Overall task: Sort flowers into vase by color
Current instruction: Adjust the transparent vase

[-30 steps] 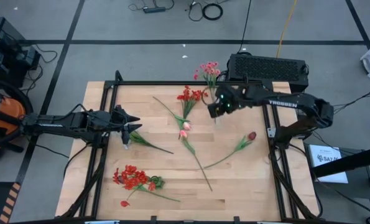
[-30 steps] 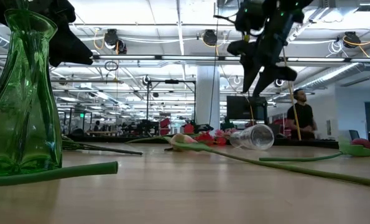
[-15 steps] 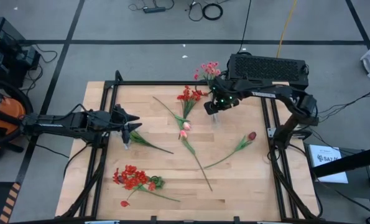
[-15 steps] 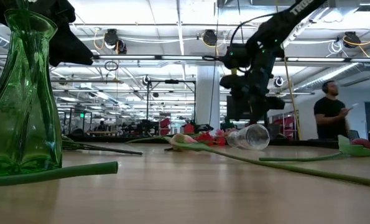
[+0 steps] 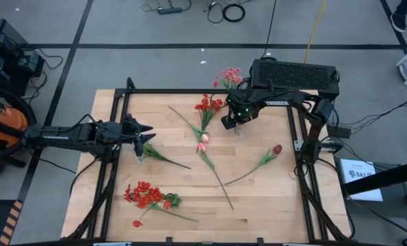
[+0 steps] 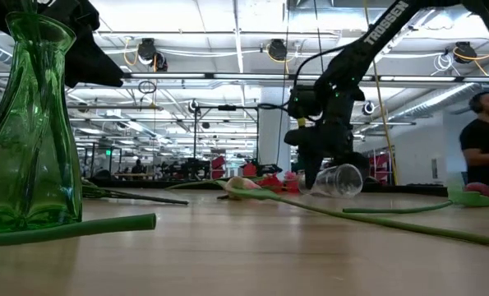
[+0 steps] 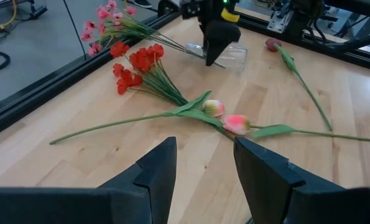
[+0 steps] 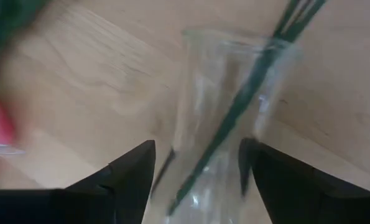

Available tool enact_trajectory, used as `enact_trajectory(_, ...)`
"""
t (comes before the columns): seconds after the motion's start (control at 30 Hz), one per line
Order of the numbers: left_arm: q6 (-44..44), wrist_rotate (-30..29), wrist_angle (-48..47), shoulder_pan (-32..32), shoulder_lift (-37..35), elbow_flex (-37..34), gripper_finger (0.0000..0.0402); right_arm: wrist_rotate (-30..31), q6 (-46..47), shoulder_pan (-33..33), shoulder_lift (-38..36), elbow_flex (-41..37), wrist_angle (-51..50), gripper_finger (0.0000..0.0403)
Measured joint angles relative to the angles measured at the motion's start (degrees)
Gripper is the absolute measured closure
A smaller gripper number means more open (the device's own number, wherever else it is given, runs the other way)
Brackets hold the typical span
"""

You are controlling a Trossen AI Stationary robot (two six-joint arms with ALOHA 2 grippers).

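A clear glass vase (image 8: 228, 112) lies on its side near the table's far edge (image 5: 239, 128), with the green stalks of the pink blooms (image 5: 229, 75) reaching into it. My right gripper (image 8: 197, 162) is low over it, open, one finger on each side of the glass. Two pink tulip buds (image 7: 225, 118), a red cluster (image 7: 138, 62) and a maroon tulip (image 5: 277, 149) lie flat on the wood. My left gripper (image 7: 203, 162) hovers open at the table's left, and a green vase (image 6: 26, 131) stands upright nearer the near edge. My right gripper comes at the lying clear vase from above, its fingers (image 8: 132, 171) standing across the glass body (image 8: 191, 130). I cannot tell whether they touch the glass. The vase rests on the table on its side.
Another bunch of red flowers (image 5: 145, 195) stands in the green vase near the table's near-left corner. A long green stalk (image 6: 63, 226) lies beside the green vase. Black rails frame the table (image 5: 189, 91). A black box (image 5: 295, 74) sits behind the far edge. A person (image 6: 484, 136) stands in the room beyond.
My right gripper has come down from high above the table to the level of the lying clear vase, shifting slightly toward the left, while its arm has folded back toward the far edge. The flowers and the left arm have kept still.
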Motion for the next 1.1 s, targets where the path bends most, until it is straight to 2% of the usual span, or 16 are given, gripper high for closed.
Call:
enact_trajectory(0.1,0.0,0.0,0.0,0.0,0.0,0.0,0.0233,0.0,0.0,0.2,1.3,0.2,-0.7,0.0168)
enact_trajectory(0.27,0.0,0.0,0.0,0.0,0.0,0.0,0.0233,1.4,-0.7,2.5,1.7,0.3,-3.4,0.023)
enact_trajectory(0.63,0.0,-0.1,0.0,0.0,0.0,0.0,0.0233,1.1,2.2,7.6,1.6,0.1,-5.6,0.0232)
enact_trajectory(1.1,0.5,-0.1,-0.1,0.0,0.0,0.0,0.0233,0.0,8.5,18.1,0.7,0.0,-9.4,0.0232)
